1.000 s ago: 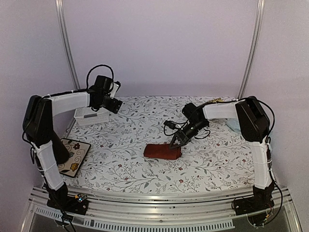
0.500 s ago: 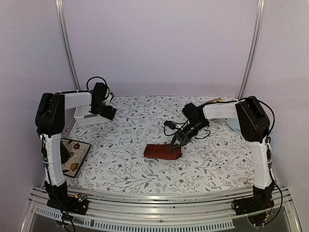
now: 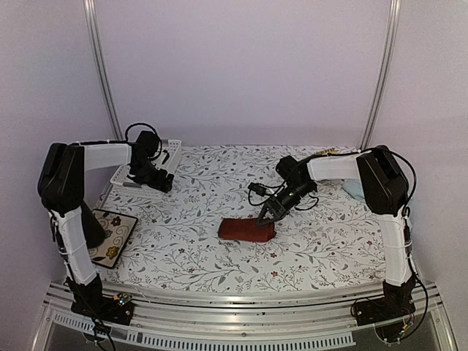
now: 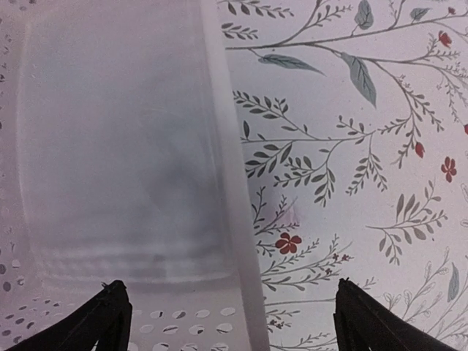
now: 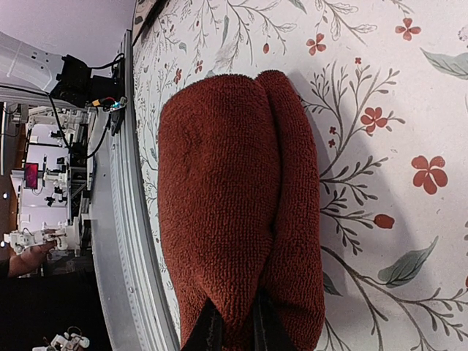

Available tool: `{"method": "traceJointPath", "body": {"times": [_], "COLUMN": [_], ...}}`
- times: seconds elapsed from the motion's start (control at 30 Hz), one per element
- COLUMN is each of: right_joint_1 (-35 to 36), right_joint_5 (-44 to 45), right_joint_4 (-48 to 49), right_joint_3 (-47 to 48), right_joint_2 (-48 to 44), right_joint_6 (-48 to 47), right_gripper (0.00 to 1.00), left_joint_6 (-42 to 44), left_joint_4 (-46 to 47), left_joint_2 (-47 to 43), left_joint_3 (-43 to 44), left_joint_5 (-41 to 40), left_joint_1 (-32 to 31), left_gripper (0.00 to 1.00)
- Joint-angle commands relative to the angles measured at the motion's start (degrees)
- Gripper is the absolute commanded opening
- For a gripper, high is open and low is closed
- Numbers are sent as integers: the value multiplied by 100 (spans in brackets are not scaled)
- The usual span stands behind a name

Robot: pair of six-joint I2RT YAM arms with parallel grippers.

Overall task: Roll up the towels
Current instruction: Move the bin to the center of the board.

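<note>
L gripper (image 4: 230, 289) lowered to white basket (image 3: 119, 174), R gripper (image 3: 265, 216) pinching red towel (image 3: 243, 229)

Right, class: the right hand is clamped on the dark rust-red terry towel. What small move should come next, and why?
Probably keep the right hand shut and hold the dark rust-red terry towel still while the left hand reaches for the basket. The towel is already a thick, compact bundle; no wide part lies unrolled, so the roll looks well along.
</note>
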Motion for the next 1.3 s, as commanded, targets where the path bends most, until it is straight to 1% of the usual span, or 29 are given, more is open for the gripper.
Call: {"method": "traceJointPath", "body": {"times": [0.0, 0.23, 0.53, 0.8, 1.0, 1.1, 1.27], "right_joint_1": [-18, -13, -20, -21, -21, -16, -21], "right_joint_5": [-51, 32, 71, 177, 148, 152, 157], "right_joint_4": [-26, -14, -1, 16, 33, 37, 35], "right_joint_3": [-21, -112, -190, -294, -358, -344, -262], "right_joint_2": [-284, -372, -439, -415, -316, -359, -513], "right_joint_6": [-90, -103, -124, -131, -159, -168, -215], "right_gripper": [2, 2, 2, 2, 2, 2, 2], "left_joint_6": [-415, -1138, -1610, -2034, -2438, -2489, -2416], "left_joint_4": [-305, -359, -132, -171, 15, 15, 42], "left_joint_2": [-614, -985, -832, -713, -491, -617, -1121], "left_joint_3": [-518, -1097, -1256, -1008, -707, -550, -515], "left_joint_5": [58, 68, 490, 592, 870, 799, 621], "left_joint_1": [-229, -666, -1323, -1797, -2096, -2186, -2197], "left_gripper": [97, 97, 97, 97, 97, 97, 97]}}
